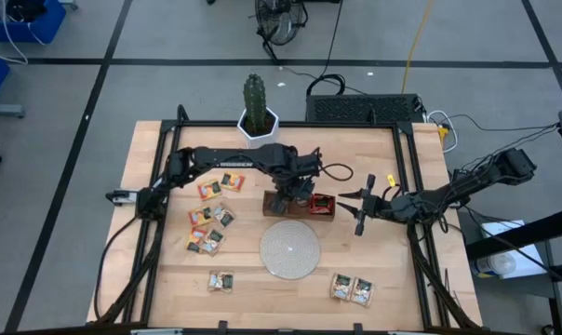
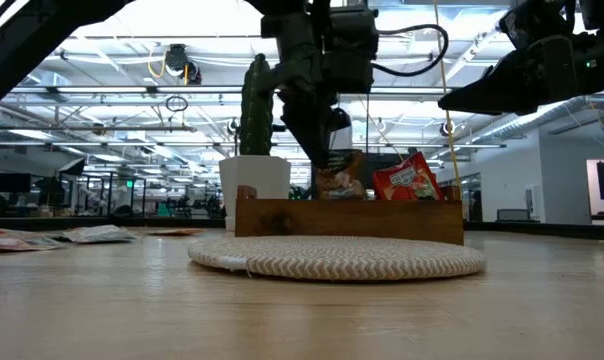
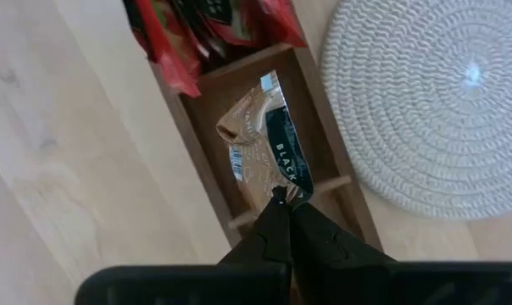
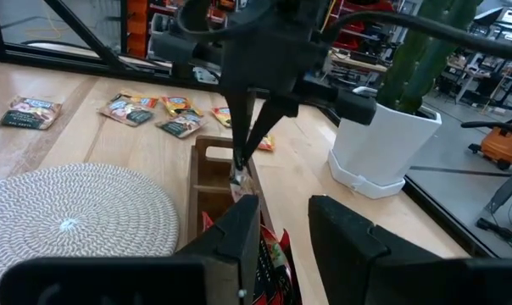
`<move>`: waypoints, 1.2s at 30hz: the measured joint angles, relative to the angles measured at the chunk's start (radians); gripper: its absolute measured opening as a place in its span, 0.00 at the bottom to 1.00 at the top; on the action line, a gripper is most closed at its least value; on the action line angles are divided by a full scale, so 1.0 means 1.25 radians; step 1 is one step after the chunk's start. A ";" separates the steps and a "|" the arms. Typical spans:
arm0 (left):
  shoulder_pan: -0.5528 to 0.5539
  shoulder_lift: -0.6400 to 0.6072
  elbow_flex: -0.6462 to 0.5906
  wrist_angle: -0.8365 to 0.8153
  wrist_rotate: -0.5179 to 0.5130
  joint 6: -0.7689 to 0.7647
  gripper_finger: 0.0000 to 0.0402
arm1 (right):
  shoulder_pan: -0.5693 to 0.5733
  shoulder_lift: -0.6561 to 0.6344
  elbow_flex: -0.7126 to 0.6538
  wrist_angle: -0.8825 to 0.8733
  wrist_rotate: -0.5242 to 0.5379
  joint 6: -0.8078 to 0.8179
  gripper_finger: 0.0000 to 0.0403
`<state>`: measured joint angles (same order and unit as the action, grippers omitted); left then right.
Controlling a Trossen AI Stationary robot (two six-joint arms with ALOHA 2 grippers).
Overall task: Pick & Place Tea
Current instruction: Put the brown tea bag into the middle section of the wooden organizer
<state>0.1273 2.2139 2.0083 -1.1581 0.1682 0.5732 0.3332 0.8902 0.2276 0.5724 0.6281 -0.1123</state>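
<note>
A brown wooden tray (image 1: pixel 300 207) sits mid-desk (image 1: pixel 151 167), just behind a round woven disc (image 1: pixel 289 250). A cactus (image 1: pixel 254 100) in a white pot (image 1: pixel 259 129) stands at the desk's far edge.

Both arms matte black, jointed, tube-and-block links. Left arm (image 1: pixel 227 160) carries a pale printed label strip along its forearm; black cable loops beside its wrist. Right arm (image 1: pixel 467 181) has thin black cables trailing. Fingers (image 4: pixel 239 237) dark, blocky, tapered.

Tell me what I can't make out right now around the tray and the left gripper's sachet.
- Wooden tray interior: low view, front wall hides it.
- Brown sachet pinched by the left gripper: high view, the arm covers it.
- Loose sachets: print too small.
- Right gripper: nothing visible between its fingers.
</note>
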 joint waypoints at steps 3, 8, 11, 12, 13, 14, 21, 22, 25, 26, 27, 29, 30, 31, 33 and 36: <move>0.006 0.001 -0.021 0.023 0.000 -0.006 0.00 | 0.000 0.000 0.000 0.000 0.000 0.000 0.23; 0.014 0.001 -0.034 0.053 0.000 -0.008 0.00 | 0.000 0.000 0.000 0.000 0.000 0.001 0.23; 0.013 0.001 -0.039 0.056 0.000 -0.009 0.00 | 0.000 0.000 0.000 0.000 0.000 0.002 0.23; 0.013 0.001 -0.040 0.058 0.000 -0.009 0.00 | 0.000 0.000 0.000 0.000 0.000 0.002 0.23; 0.013 0.001 -0.041 0.058 0.000 -0.010 0.00 | 0.000 0.000 0.000 0.000 0.000 0.002 0.23; 0.012 0.001 -0.042 0.058 0.000 -0.013 0.00 | 0.000 0.000 0.000 0.000 0.000 0.002 0.23; 0.017 0.013 -0.042 0.074 0.000 -0.028 0.00 | 0.000 0.000 0.000 0.000 0.000 0.002 0.23; 0.018 0.023 -0.042 0.080 0.000 -0.030 0.00 | 0.000 0.000 0.000 0.000 0.000 0.003 0.23; 0.022 0.033 -0.042 0.080 -0.001 -0.038 0.00 | 0.000 0.000 0.000 0.000 0.000 0.003 0.23; 0.022 0.038 -0.042 0.087 -0.003 -0.041 0.00 | 0.000 0.000 0.000 0.000 0.000 0.003 0.23; 0.023 0.040 -0.041 0.091 -0.002 -0.040 0.00 | 0.000 0.000 0.000 0.000 -0.001 0.003 0.23; 0.023 0.040 -0.041 0.089 -0.010 -0.039 0.00 | 0.000 0.000 0.000 0.000 -0.001 0.003 0.23; 0.023 0.040 -0.042 0.089 -0.022 -0.041 0.00 | 0.000 0.000 0.000 0.000 0.000 0.003 0.23; 0.023 0.040 -0.041 0.090 -0.032 -0.042 0.00 | 0.000 0.000 0.000 -0.001 -0.001 0.003 0.23; 0.022 0.040 -0.041 0.090 -0.052 -0.044 0.01 | 0.000 0.000 0.000 -0.001 -0.001 0.003 0.23; 0.022 0.040 -0.041 0.090 -0.099 -0.056 0.02 | 0.000 0.000 0.000 -0.002 -0.001 0.003 0.23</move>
<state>0.1543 2.2636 1.9566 -1.0458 0.0440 0.5029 0.3336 0.8906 0.2276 0.5705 0.6273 -0.1085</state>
